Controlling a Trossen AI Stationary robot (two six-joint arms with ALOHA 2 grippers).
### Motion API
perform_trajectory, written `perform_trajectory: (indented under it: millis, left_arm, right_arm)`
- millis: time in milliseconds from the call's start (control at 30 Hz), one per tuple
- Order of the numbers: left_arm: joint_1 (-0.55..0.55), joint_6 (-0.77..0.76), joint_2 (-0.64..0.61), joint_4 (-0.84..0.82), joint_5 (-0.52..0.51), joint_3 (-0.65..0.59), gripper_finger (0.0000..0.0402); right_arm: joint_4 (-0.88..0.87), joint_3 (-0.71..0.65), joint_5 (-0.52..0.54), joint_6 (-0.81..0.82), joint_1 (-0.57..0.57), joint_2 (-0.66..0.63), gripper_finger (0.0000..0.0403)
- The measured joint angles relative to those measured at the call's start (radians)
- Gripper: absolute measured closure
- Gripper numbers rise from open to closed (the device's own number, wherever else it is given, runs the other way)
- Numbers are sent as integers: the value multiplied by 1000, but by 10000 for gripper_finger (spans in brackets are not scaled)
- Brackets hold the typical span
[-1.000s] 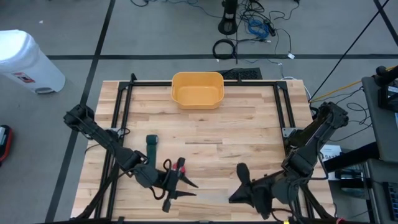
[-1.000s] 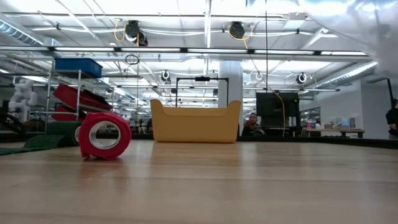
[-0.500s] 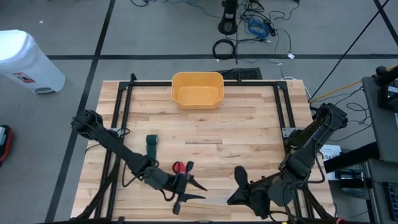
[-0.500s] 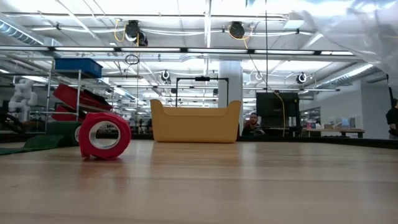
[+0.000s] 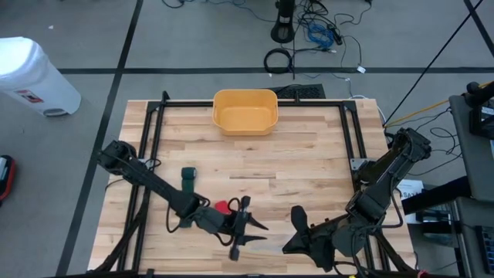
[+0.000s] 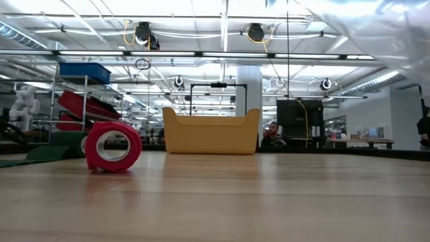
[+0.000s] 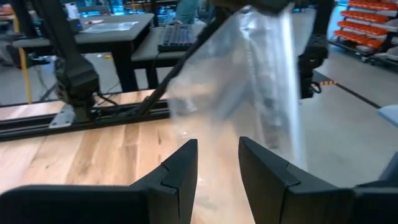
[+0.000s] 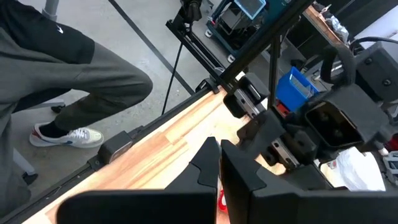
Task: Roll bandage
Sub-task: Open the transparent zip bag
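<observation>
Near the front edge of the worktop [image 5: 309, 154], well away from the yellow tub [image 5: 245, 110] at the far side, the left hand [image 5: 248, 228] hangs with its fingers [image 7: 180, 168] parted and nothing between them. Just behind it, on the side away from the tub's right end, lies the red bandage roll [image 5: 221, 208], resting on the wood and showing its hollow core in the low view [image 6: 112, 146]. A green bandage strip [image 5: 187, 179] lies flat on the worktop between the red roll and the tub, towards the left rail. Further right along the same front edge, well apart from the tub, the right hand [image 5: 299, 220] is clenched shut on a clear plastic bag. The clear plastic bag [image 7: 249, 87] hangs ahead of the left hand in its wrist view. Beyond the worktop, a person's leg and shoe [image 8: 62, 134] stand on the floor.
</observation>
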Motion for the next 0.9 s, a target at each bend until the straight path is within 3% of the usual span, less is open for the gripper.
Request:
perform_trajectory:
  millis: [900]
  left_arm:
    - [-29, -1, -6, -4, 44, 11, 279]
  right_arm:
    - [-17, 0, -1, 15, 0, 0, 403]
